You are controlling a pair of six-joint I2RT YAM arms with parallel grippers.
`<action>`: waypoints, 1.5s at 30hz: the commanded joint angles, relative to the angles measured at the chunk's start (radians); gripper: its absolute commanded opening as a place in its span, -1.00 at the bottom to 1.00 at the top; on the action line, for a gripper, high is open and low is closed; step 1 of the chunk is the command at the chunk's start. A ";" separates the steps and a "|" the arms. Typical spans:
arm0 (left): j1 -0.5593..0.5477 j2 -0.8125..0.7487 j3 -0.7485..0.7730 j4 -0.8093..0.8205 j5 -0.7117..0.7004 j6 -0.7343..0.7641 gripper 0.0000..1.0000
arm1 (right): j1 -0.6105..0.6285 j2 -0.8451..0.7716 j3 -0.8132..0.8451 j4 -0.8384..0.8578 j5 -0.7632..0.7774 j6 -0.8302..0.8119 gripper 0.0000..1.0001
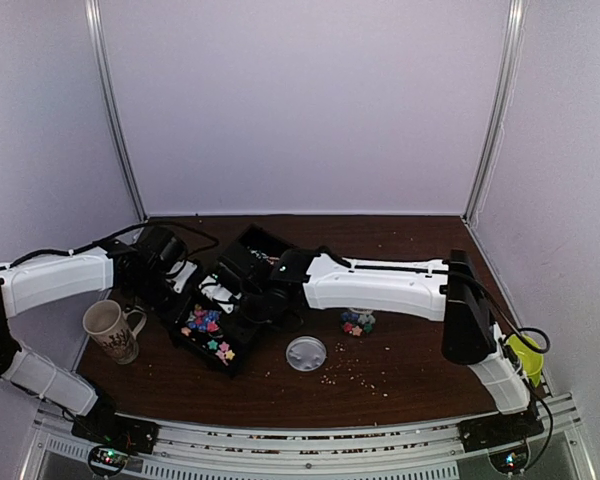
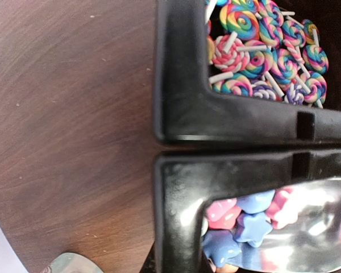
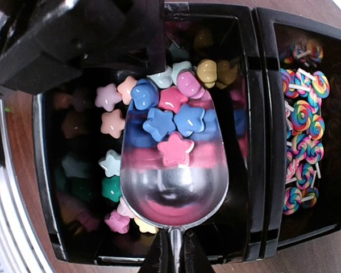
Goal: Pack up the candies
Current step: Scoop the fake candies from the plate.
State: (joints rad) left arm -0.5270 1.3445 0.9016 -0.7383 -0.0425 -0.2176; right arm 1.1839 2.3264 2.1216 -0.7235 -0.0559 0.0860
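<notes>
Holding: the right fingers are clamped on the handle of a metal scoop, which lies about level over the star compartment of the black bin.
Load: pink and blue star candies are heaped in the front half of the scoop. Several sit at its lip, and more lie loose in the compartment beneath.
Left side: the left fingers are together at the bin's left end. Whether they pinch its rim I cannot tell.
Likely destination: a small round container with a few candies in it stands on the surface, apart from the bin. A white lid lies near it.
Risk, spill in transit: the heap is loose and sits far forward. A forward tip or a jerk on lifting would probably roll stars off the lip.
Risk, mixing: the swirl lollipops fill the compartment just beside. Stars shed sideways over the divider would land among them.
Risk, bin shift: if the scoop's edge catches a wall on the way out, the bin may slide or tilt, the more so if the left fingers are not gripping it.
Risk, knock-over: the right forearm hangs above the container, so a low swing could topple it.
Risk, pour: tipped too fast, the candies could bounce off the container's rim onto the surface among the pale crumbs.
</notes>
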 commanded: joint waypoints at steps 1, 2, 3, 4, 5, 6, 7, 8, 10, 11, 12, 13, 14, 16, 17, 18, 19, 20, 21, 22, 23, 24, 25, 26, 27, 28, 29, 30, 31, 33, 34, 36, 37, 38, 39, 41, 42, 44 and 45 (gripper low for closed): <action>-0.029 -0.141 0.079 0.319 0.205 -0.003 -1.00 | -0.016 0.056 -0.174 0.156 0.189 0.078 -1.00; -0.030 -0.140 0.080 0.317 0.200 -0.004 -1.00 | -0.015 0.042 -0.210 0.203 0.231 0.101 -1.00; -0.029 -0.140 0.080 0.314 0.192 -0.005 -1.00 | -0.016 0.031 -0.243 0.240 0.258 0.125 -1.00; -0.029 -0.138 0.082 0.308 0.184 -0.005 -1.00 | -0.015 0.020 -0.273 0.279 0.274 0.147 -1.00; -0.030 -0.137 0.083 0.306 0.181 -0.005 -1.00 | -0.016 0.009 -0.302 0.315 0.300 0.168 -1.00; -0.029 -0.136 0.083 0.304 0.180 -0.005 -1.00 | -0.015 0.000 -0.331 0.347 0.326 0.189 -1.00; -0.029 -0.137 0.083 0.304 0.176 -0.005 -1.00 | -0.016 -0.007 -0.357 0.369 0.343 0.204 -1.00; -0.029 -0.137 0.082 0.303 0.169 -0.007 -1.00 | -0.014 -0.012 -0.371 0.383 0.363 0.219 -1.00; -0.028 -0.136 0.084 0.292 0.127 -0.010 -1.00 | -0.010 -0.027 -0.405 0.417 0.397 0.225 -1.00; -0.026 -0.133 0.087 0.283 0.110 -0.014 -1.00 | -0.008 -0.035 -0.422 0.435 0.419 0.226 -1.00; -0.023 -0.130 0.088 0.277 0.106 -0.015 -1.00 | -0.007 -0.041 -0.436 0.449 0.428 0.224 -1.00; -0.022 -0.127 0.089 0.274 0.109 -0.017 -1.00 | -0.006 -0.046 -0.447 0.467 0.425 0.217 -1.00; -0.020 -0.125 0.089 0.276 0.119 -0.016 -1.00 | -0.006 -0.049 -0.458 0.485 0.419 0.211 -1.00; -0.017 -0.118 0.090 0.278 0.131 -0.018 -1.00 | -0.005 -0.058 -0.493 0.537 0.408 0.203 -1.00; -0.015 -0.115 0.091 0.276 0.135 -0.020 -1.00 | -0.005 -0.068 -0.522 0.575 0.408 0.200 -1.00; -0.010 -0.111 0.090 0.273 0.135 -0.021 -1.00 | -0.004 -0.079 -0.546 0.610 0.408 0.193 -1.00; -0.008 -0.109 0.092 0.272 0.137 -0.022 -1.00 | -0.005 -0.087 -0.564 0.638 0.406 0.188 -1.00; -0.006 -0.106 0.091 0.273 0.140 -0.022 -1.00 | -0.005 -0.092 -0.570 0.649 0.407 0.183 -1.00; -0.004 -0.104 0.090 0.272 0.141 -0.023 -1.00 | -0.006 -0.094 -0.572 0.651 0.406 0.181 -1.00; -0.002 -0.100 0.091 0.271 0.142 -0.025 -1.00 | -0.004 -0.098 -0.580 0.658 0.402 0.176 -1.00; 0.002 -0.096 0.094 0.266 0.138 -0.029 -1.00 | -0.004 -0.108 -0.594 0.688 0.396 0.171 -1.00; 0.008 -0.089 0.096 0.258 0.134 -0.033 -1.00 | -0.003 -0.118 -0.616 0.714 0.391 0.160 -1.00; 0.014 -0.083 0.097 0.252 0.134 -0.036 -1.00 | -0.003 -0.129 -0.639 0.742 0.390 0.154 -1.00; 0.021 -0.078 0.099 0.248 0.137 -0.040 -1.00 | -0.004 -0.140 -0.665 0.776 0.390 0.146 -1.00; 0.029 -0.072 0.101 0.248 0.149 -0.043 -1.00 | -0.003 -0.152 -0.694 0.813 0.390 0.136 -1.00; 0.034 -0.067 0.101 0.247 0.162 -0.045 -1.00 | -0.004 -0.162 -0.719 0.849 0.389 0.127 -1.00; 0.038 -0.061 0.102 0.249 0.168 -0.046 -1.00 | -0.003 -0.170 -0.744 0.883 0.388 0.118 -1.00; 0.040 -0.057 0.103 0.249 0.172 -0.047 -1.00 | -0.003 -0.177 -0.766 0.921 0.387 0.109 -1.00; 0.040 -0.054 0.103 0.248 0.175 -0.047 -1.00 | -0.003 -0.182 -0.796 0.960 0.386 0.100 -1.00; 0.043 -0.046 0.102 0.245 0.182 -0.046 -1.00 | -0.003 -0.190 -0.828 1.015 0.383 0.086 -1.00; 0.043 -0.041 0.105 0.241 0.183 -0.046 -1.00 | -0.004 -0.196 -0.844 1.037 0.381 0.081 -1.00; 0.045 -0.027 0.112 0.229 0.182 -0.046 -1.00 | -0.004 -0.205 -0.861 1.066 0.379 0.076 -1.00; 0.048 -0.023 0.114 0.225 0.183 -0.046 -1.00 | -0.003 -0.208 -0.864 1.066 0.378 0.075 -1.00; 0.050 -0.020 0.113 0.225 0.183 -0.046 -1.00 | -0.003 -0.213 -0.870 1.071 0.377 0.073 -1.00; 0.054 -0.019 0.113 0.225 0.180 -0.048 -1.00 | -0.004 -0.218 -0.879 1.082 0.371 0.071 -1.00; 0.058 -0.016 0.114 0.222 0.175 -0.050 -1.00 | -0.004 -0.231 -0.902 1.104 0.367 0.071 -1.00; 0.060 -0.013 0.113 0.220 0.176 -0.051 -1.00 | -0.003 -0.239 -0.917 1.124 0.368 0.069 -1.00; 0.063 -0.005 0.115 0.217 0.177 -0.052 -1.00 | -0.004 -0.258 -0.945 1.152 0.369 0.068 -1.00; 0.064 -0.001 0.117 0.215 0.177 -0.051 -1.00 | -0.004 -0.269 -0.958 1.165 0.369 0.066 -1.00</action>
State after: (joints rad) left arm -0.4786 1.3750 0.9283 -0.6529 0.0124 -0.2298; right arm 1.2320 2.0918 1.2339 0.4568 0.1951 0.1356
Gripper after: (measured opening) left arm 0.067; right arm 0.078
